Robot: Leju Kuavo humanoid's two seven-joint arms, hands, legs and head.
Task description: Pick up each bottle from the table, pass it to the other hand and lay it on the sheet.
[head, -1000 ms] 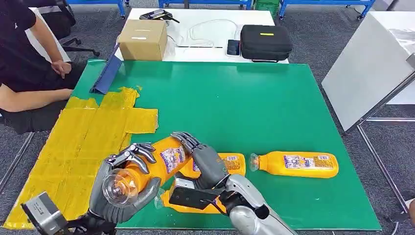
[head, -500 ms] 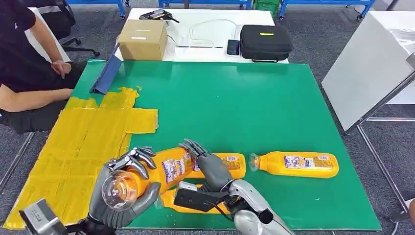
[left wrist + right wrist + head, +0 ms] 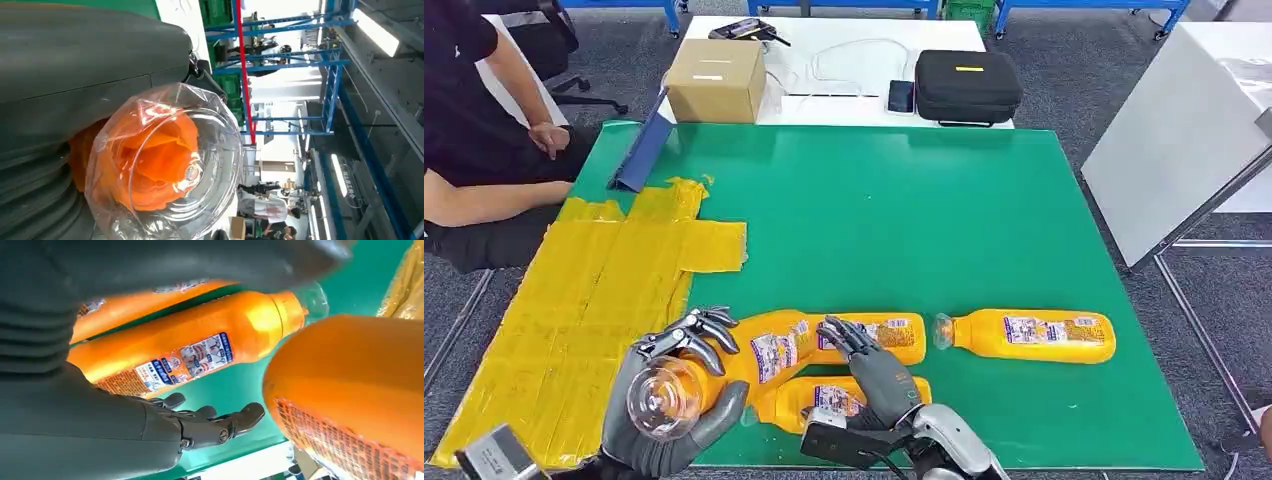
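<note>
My left hand (image 3: 674, 405) grips an orange bottle (image 3: 769, 345) near its clear cap end (image 3: 165, 165), just above the table's front edge, its base pointing to the right. My right hand (image 3: 876, 368) is open beside that bottle's base, fingers (image 3: 215, 420) stretched out and holding nothing. Under and behind it lie two more orange bottles (image 3: 879, 335) (image 3: 844, 400) on the green mat. A third lying bottle (image 3: 1029, 335) is further right. The yellow sheet (image 3: 594, 300) covers the mat's left side.
A blue folder (image 3: 639, 155) leans at the mat's far left corner. Behind the mat stand a cardboard box (image 3: 716, 80) and a black case (image 3: 967, 87). A seated person (image 3: 474, 150) is at the left. A white board (image 3: 1174, 130) is at the right.
My right hand has let go of the raised bottle and drawn back toward me. My left hand keeps the bottle and has sunk slightly toward the front edge.
</note>
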